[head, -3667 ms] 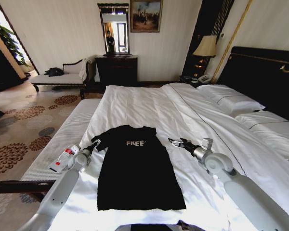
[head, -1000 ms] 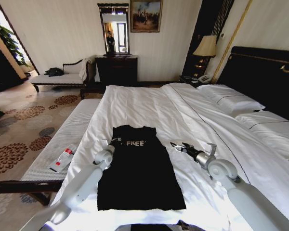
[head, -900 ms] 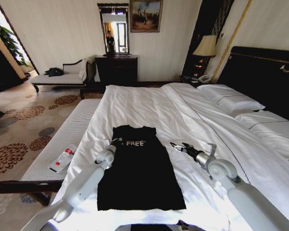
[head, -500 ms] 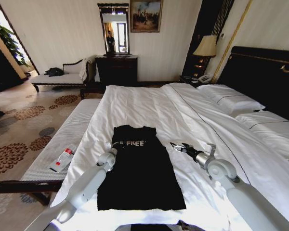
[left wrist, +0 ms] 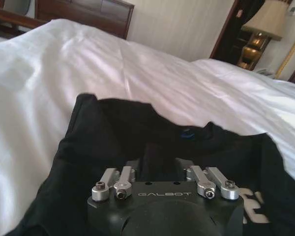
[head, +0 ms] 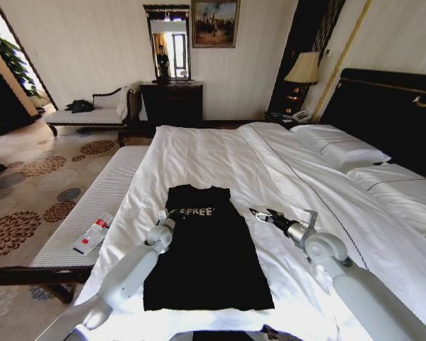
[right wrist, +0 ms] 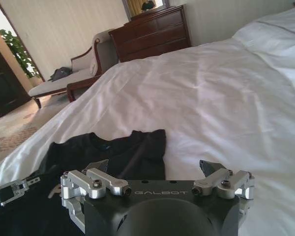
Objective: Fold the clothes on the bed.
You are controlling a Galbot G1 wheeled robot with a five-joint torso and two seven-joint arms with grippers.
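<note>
So far I judge the folding barely begun: the black top (head: 202, 249) lies flat along the bed (head: 220, 153) near its foot edge, toward my left side, lettering up, the left sleeve already turned in over the chest and the right sleeve not spread out either. My left gripper (head: 169, 213) sits at the top's left shoulder with black cloth between its opening fingers; I read it as letting go of that fabric. My right gripper (head: 259, 212) hovers over bare sheet just beside the top's right edge, fingers spread wide and empty. The lengthwise folds all remain.
</note>
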